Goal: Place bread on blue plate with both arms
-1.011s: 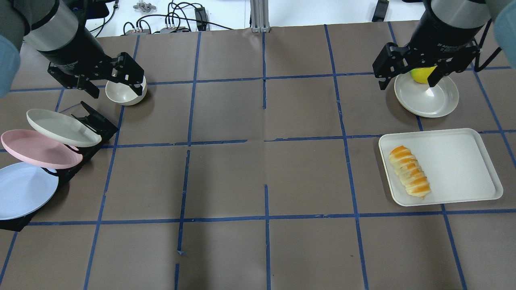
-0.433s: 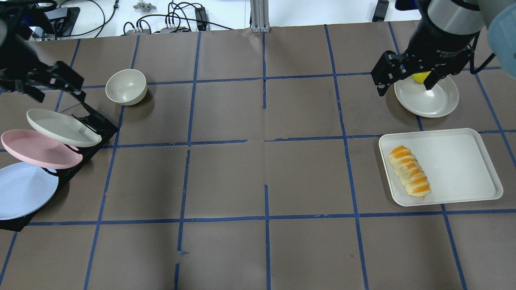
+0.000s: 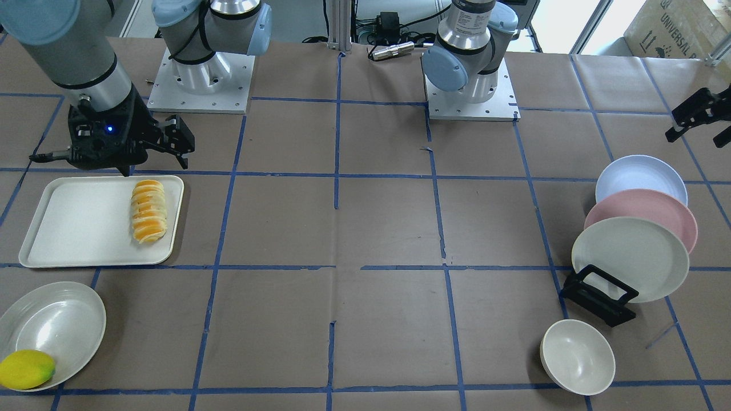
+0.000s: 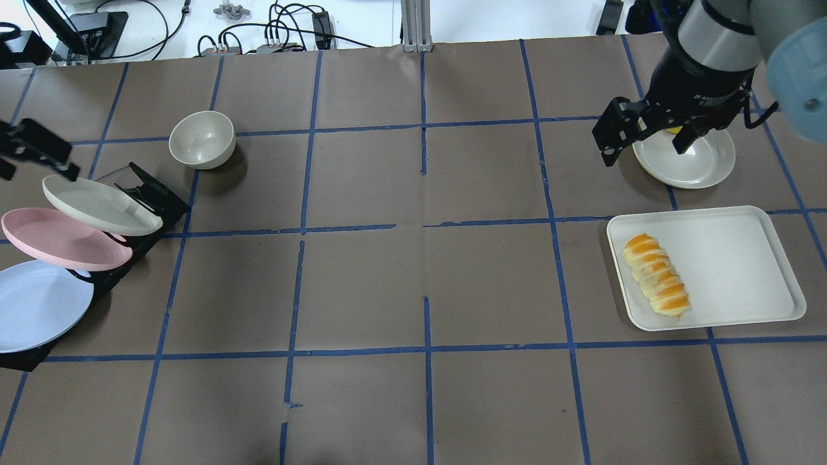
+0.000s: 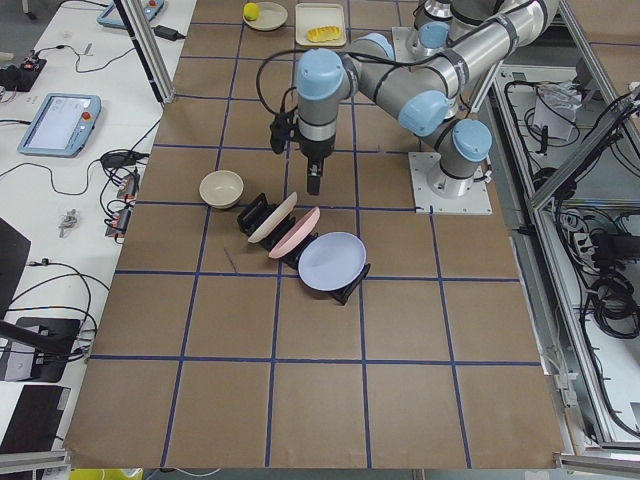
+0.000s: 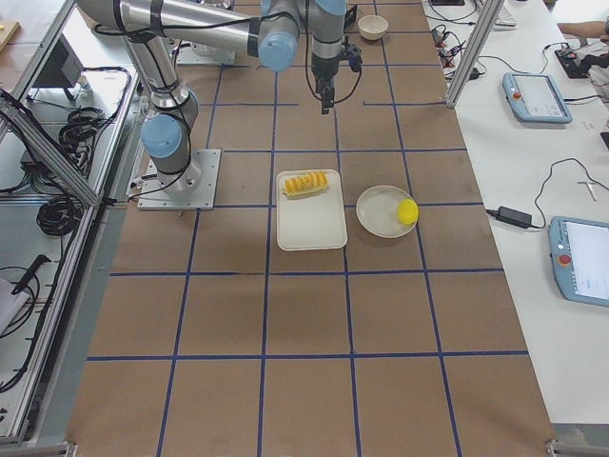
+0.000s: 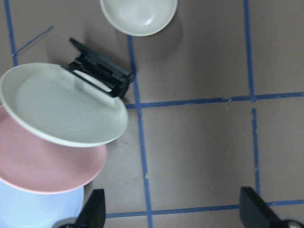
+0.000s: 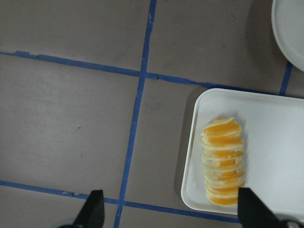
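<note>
The bread (image 4: pixel 656 283) lies on the left part of a white tray (image 4: pixel 730 258); it also shows in the front view (image 3: pixel 148 211) and the right wrist view (image 8: pixel 223 161). The blue plate (image 4: pixel 35 310) leans in a black rack (image 4: pixel 152 197) at the table's left edge, nearest of three plates, and its rim shows in the left wrist view (image 7: pixel 38 209). My left gripper (image 4: pixel 35 169) is open and empty, high above the rack's far end. My right gripper (image 4: pixel 643 152) is open and empty, raised beyond the tray near a cream plate.
A pink plate (image 4: pixel 61 239) and a cream-white plate (image 4: pixel 97 205) stand in the rack behind the blue one. A cream bowl (image 4: pixel 201 139) sits beyond the rack. A lemon (image 3: pixel 25 369) lies on a cream plate (image 3: pixel 57 319) beyond the tray.
My left gripper has swung left, from over the bowl to above the rack's far end. My right gripper has moved slightly down. Both stay open.
</note>
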Controlling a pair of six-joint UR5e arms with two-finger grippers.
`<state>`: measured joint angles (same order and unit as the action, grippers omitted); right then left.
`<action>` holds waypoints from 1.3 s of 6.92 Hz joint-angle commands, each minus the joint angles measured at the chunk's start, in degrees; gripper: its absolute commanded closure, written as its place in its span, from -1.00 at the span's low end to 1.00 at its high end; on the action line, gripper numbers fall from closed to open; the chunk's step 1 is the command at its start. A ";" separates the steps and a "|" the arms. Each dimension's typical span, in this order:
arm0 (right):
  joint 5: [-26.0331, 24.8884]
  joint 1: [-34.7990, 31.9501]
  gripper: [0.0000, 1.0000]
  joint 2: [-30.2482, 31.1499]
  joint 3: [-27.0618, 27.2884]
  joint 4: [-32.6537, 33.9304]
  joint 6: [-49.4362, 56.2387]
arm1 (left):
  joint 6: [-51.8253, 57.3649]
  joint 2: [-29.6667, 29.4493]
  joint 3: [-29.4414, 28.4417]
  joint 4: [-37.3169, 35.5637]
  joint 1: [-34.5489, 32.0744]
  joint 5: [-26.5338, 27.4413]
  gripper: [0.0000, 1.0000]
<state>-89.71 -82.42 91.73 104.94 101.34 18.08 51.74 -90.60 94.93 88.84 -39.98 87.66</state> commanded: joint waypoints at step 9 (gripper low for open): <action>-4.77 8.95 -0.87 -10.60 12.56 15.89 27.36 | 10.48 -24.00 -2.64 -6.57 14.58 -7.77 -1.00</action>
<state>-94.46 -73.61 82.33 116.88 115.59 44.71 62.18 -112.79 93.19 82.71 -25.31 80.02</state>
